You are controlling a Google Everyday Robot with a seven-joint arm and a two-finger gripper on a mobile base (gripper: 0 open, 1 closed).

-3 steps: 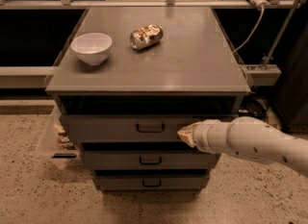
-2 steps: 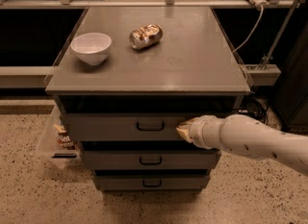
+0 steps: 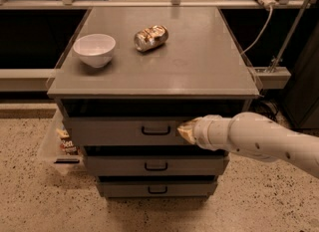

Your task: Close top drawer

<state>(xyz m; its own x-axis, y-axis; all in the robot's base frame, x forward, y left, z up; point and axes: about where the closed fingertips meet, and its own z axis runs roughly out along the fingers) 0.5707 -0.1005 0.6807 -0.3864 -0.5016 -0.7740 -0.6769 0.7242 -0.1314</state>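
Note:
The top drawer (image 3: 109, 132) is a wide grey drawer with a flat front and a small black pull handle (image 3: 155, 130) at its centre. It stands slightly out from the cabinet, with a dark gap above its front. My gripper (image 3: 183, 130) is at the end of the white arm that comes in from the right. Its tip is against the drawer's front panel, just right of the handle.
Two slimmer drawer fronts (image 3: 114, 166) (image 3: 124, 188) sit below. A white bowl (image 3: 94, 49) and a crushed can (image 3: 150, 37) lie on the cabinet top (image 3: 199, 61). A clear bin with snack packets (image 3: 65, 141) hangs at the left. Cables (image 3: 259, 27) run at the right.
My gripper has shifted a little left and up along the drawer front, closer to the handle. The drawer front looks about where it was.

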